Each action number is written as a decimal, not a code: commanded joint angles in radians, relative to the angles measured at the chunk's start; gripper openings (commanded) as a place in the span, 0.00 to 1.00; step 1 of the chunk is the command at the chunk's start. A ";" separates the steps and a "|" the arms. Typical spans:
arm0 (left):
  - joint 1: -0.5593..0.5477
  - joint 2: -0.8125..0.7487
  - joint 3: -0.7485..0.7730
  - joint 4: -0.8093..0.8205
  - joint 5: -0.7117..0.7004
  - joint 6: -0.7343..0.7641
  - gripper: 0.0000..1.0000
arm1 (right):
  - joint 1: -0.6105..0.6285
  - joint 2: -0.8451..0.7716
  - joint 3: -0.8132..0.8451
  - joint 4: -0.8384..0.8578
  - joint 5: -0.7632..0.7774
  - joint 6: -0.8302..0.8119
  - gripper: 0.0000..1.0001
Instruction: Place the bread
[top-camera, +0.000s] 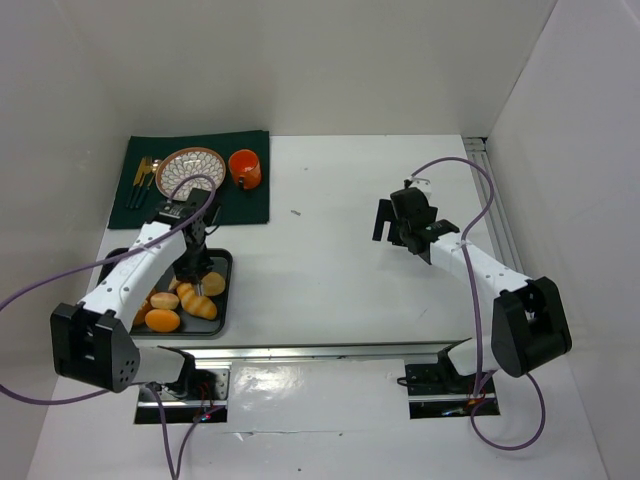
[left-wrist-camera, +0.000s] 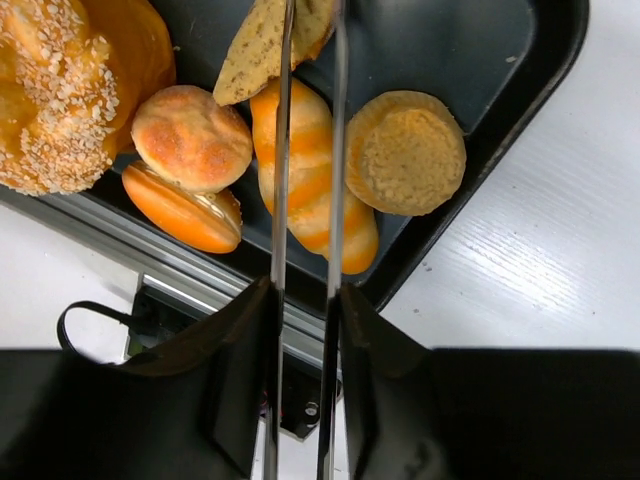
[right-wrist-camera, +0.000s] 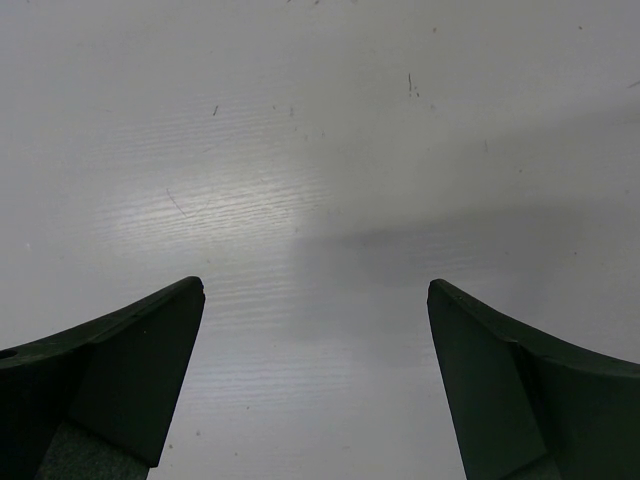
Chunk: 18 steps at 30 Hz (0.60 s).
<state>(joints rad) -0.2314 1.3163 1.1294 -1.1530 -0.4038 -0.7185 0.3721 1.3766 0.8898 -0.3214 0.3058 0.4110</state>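
Note:
A black tray (top-camera: 222, 262) at the near left holds several breads. My left gripper (top-camera: 190, 262) hangs over it, shut on a pair of metal tongs (left-wrist-camera: 281, 200). In the left wrist view my gripper (left-wrist-camera: 305, 310) holds the tong blades close together, and a seeded brown slice of bread (left-wrist-camera: 255, 55) sits between them at the top edge. Under the blades lie a twisted long roll (left-wrist-camera: 305, 190), a round flat bun (left-wrist-camera: 405, 152) and a round roll (left-wrist-camera: 190, 137). A patterned plate (top-camera: 188, 168) stands on the green mat. My right gripper (top-camera: 392, 222) (right-wrist-camera: 315, 300) is open and empty above bare table.
A green mat (top-camera: 240, 205) at the back left carries the plate, an orange cup (top-camera: 245, 168) and cutlery (top-camera: 143, 180). A large seeded bun (left-wrist-camera: 60, 95) and a glossy orange roll (left-wrist-camera: 180, 212) lie in the tray. A metal rail (top-camera: 330, 350) runs along the near edge.

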 joint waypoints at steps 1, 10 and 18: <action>0.006 0.015 0.030 -0.043 -0.046 -0.038 0.40 | -0.006 -0.033 -0.005 0.051 0.003 0.005 1.00; 0.006 -0.026 0.119 -0.122 -0.090 -0.070 0.11 | -0.015 -0.024 -0.005 0.061 -0.007 0.005 1.00; 0.006 -0.014 0.305 -0.192 -0.124 -0.061 0.00 | -0.024 -0.014 -0.005 0.061 -0.007 0.005 1.00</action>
<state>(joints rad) -0.2310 1.3128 1.3651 -1.2846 -0.4763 -0.7673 0.3569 1.3766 0.8898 -0.3141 0.2981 0.4110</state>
